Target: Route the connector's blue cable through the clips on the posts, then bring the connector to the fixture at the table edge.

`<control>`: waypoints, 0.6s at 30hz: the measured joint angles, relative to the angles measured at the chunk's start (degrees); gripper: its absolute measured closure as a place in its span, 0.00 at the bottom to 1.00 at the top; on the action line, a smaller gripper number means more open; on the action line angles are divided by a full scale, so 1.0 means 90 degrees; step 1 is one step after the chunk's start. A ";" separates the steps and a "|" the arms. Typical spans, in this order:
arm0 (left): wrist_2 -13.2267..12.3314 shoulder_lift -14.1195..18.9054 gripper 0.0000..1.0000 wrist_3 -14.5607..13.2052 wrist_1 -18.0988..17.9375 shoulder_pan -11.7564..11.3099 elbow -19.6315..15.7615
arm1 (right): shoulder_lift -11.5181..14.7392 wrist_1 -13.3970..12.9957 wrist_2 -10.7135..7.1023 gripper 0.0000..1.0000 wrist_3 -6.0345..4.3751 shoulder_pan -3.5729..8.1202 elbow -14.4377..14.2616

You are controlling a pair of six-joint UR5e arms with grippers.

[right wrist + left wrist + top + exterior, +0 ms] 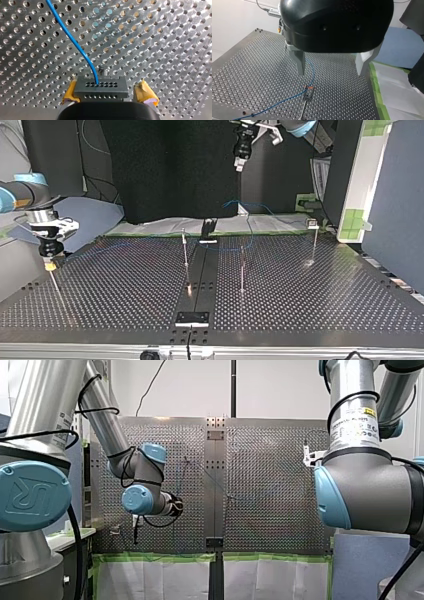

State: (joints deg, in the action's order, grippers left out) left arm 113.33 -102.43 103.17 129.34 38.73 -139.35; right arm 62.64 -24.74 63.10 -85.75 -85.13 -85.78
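In the right wrist view the grey connector (101, 90) sits between the yellow pads (143, 93) of my right gripper (107, 86). One pad stands clear of its side, so the gripper is open around it. The blue cable (75, 42) leaves the connector's face and runs off over the perforated plate. In the top view my right gripper (49, 265) is at the left, over a thin post (56, 287). My left gripper (331, 74) is open and empty, high above a clip post (308, 90) that the cable (312, 75) passes. It hangs at the top view's top (240, 165).
Four thin posts (185, 255) (242, 270) (314, 240) rise from the table, with the cable (250, 240) strung past them. A black strip with a bracket (192, 318) runs down the middle. Green tape (377, 90) edges the plate.
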 joint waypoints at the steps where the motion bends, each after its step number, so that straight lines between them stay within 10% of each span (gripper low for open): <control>1: -0.0012 0.0000 0.00 0.0000 -0.0001 -0.0001 0.0011 | 0.0000 0.0000 0.0000 0.00 0.0000 0.0000 0.0000; 18: -0.0107 0.0001 0.00 -0.0075 -0.0119 -0.0022 0.0200 | 0.0000 0.0000 0.0000 0.00 0.0000 0.0000 0.0000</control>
State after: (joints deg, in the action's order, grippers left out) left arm 112.36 -102.42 102.49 128.27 38.53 -137.55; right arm 62.64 -24.74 63.10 -85.76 -85.13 -85.79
